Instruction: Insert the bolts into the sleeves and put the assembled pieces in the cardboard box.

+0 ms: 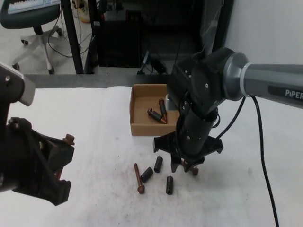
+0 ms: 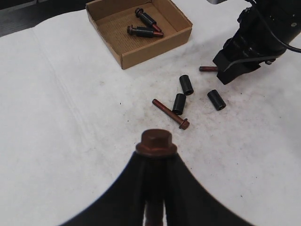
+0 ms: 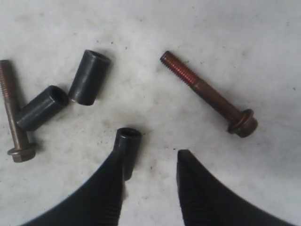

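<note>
Near the left edge of the bench, the left claw (image 2: 156, 162) is clamped on a bolt (image 2: 156, 142), whose hex head stands out past the fingertips. Right of it, on the white sheet (image 1: 85, 113), a loose bolt (image 1: 138, 177) lies with its head toward the near side, and a sleeve (image 1: 147, 174) touches its right flank. A second sleeve (image 1: 158, 163) lies just beyond that one, and a third sleeve (image 1: 169, 184) lies nearer and to the right. Farther back, the box (image 1: 142, 128) holds two assembled pieces (image 1: 160, 112). Right of the sleeves, the right claw (image 3: 151, 157) hangs low over the sheet, narrowly parted and holding nothing. One of its fingers (image 3: 110, 188) partly covers the third sleeve; contact cannot be told. A last bolt (image 3: 209, 94) lies just right of the claw, apart from the fingers.
</note>
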`<state>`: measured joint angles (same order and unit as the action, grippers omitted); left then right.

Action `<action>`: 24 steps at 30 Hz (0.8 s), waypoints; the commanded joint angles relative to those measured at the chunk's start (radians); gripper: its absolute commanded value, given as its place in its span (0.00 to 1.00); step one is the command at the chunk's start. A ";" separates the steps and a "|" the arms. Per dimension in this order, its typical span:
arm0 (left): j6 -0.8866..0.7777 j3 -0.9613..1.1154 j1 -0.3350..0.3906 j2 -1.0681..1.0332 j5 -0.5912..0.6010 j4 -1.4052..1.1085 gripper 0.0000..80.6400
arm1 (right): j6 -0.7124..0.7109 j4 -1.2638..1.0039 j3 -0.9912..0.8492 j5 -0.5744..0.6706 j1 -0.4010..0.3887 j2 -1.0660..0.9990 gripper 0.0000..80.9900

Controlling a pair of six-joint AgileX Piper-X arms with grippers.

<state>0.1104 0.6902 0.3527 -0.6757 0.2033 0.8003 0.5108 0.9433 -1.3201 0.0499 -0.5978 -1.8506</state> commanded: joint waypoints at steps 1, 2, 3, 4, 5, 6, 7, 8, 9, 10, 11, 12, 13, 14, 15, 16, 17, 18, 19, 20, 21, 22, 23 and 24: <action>0.001 0.011 -0.002 0.011 0.001 -0.004 0.00 | 0.022 -0.028 -0.003 0.042 0.003 0.005 0.43; 0.001 0.011 -0.002 0.011 0.001 -0.004 0.00 | 0.040 -0.043 -0.003 0.070 0.000 0.005 0.43; 0.001 0.011 -0.002 0.011 0.001 -0.004 0.00 | 0.058 -0.059 -0.003 0.089 -0.001 0.005 0.43; 0.001 0.011 -0.002 0.011 0.001 -0.004 0.00 | 0.066 -0.072 -0.003 0.091 -0.003 0.005 0.43; 0.001 0.011 -0.002 0.011 0.001 -0.004 0.00 | 0.069 -0.082 -0.003 0.086 -0.005 0.005 0.43; 0.001 0.011 -0.002 0.011 0.001 -0.004 0.00 | 0.073 -0.086 -0.003 0.083 -0.007 0.005 0.43; 0.001 0.011 -0.002 0.011 0.001 -0.004 0.00 | 0.073 -0.086 -0.003 0.081 -0.009 0.005 0.43; 0.001 0.011 -0.002 0.011 0.001 -0.004 0.00 | 0.073 -0.082 -0.003 0.081 -0.009 0.005 0.43; 0.001 0.011 -0.002 0.011 0.001 -0.004 0.00 | 0.073 -0.072 -0.003 0.081 -0.009 0.005 0.43; 0.001 0.011 -0.002 0.011 0.001 -0.004 0.00 | 0.071 -0.059 -0.003 0.081 -0.009 0.005 0.43; 0.001 0.011 -0.002 0.011 0.001 -0.004 0.00 | 0.062 -0.043 -0.003 0.076 -0.009 0.005 0.43; 0.001 0.011 -0.002 0.011 0.001 -0.004 0.00 | 0.051 -0.032 -0.002 0.067 -0.009 0.005 0.43; 0.001 0.011 -0.002 0.011 0.001 -0.004 0.00 | 0.044 -0.024 -0.002 0.054 -0.009 0.000 0.43; 0.001 0.011 -0.002 0.011 0.001 -0.004 0.00 | 0.040 -0.022 -0.002 0.054 -0.009 -0.003 0.43; 0.001 0.011 -0.002 0.011 0.001 -0.004 0.00 | 0.039 -0.016 -0.002 0.058 -0.009 -0.012 0.43; 0.001 0.011 -0.002 0.011 0.001 -0.004 0.00 | 0.039 -0.012 -0.002 0.065 -0.009 -0.023 0.43; 0.001 0.011 -0.002 0.011 0.001 -0.004 0.00 | 0.039 -0.008 -0.002 0.078 -0.011 -0.036 0.43; 0.001 0.011 -0.002 0.011 0.001 -0.004 0.00 | 0.039 -0.002 -0.002 0.089 -0.013 -0.051 0.43; 0.001 0.011 -0.002 0.011 0.001 -0.004 0.00 | 0.039 0.000 -0.002 0.101 -0.017 -0.062 0.43; 0.001 0.011 -0.002 0.011 0.001 -0.004 0.00 | 0.039 0.003 -0.002 0.106 -0.021 -0.078 0.43; 0.001 0.011 -0.002 0.011 0.001 -0.004 0.00 | 0.039 0.005 -0.002 0.107 -0.025 -0.086 0.43; 0.001 0.011 -0.002 0.011 0.001 -0.004 0.00 | 0.039 0.005 -0.002 0.107 -0.030 -0.094 0.43; 0.001 0.011 -0.002 0.011 0.001 -0.004 0.00 | 0.039 0.003 -0.002 0.107 -0.033 -0.101 0.43; 0.001 0.011 -0.002 0.011 0.001 -0.004 0.00 | 0.039 -0.001 -0.002 0.107 -0.038 -0.105 0.43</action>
<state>0.1104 0.6902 0.3527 -0.6757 0.2033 0.8003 0.5582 0.9383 -1.3201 0.1424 -0.6205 -1.9417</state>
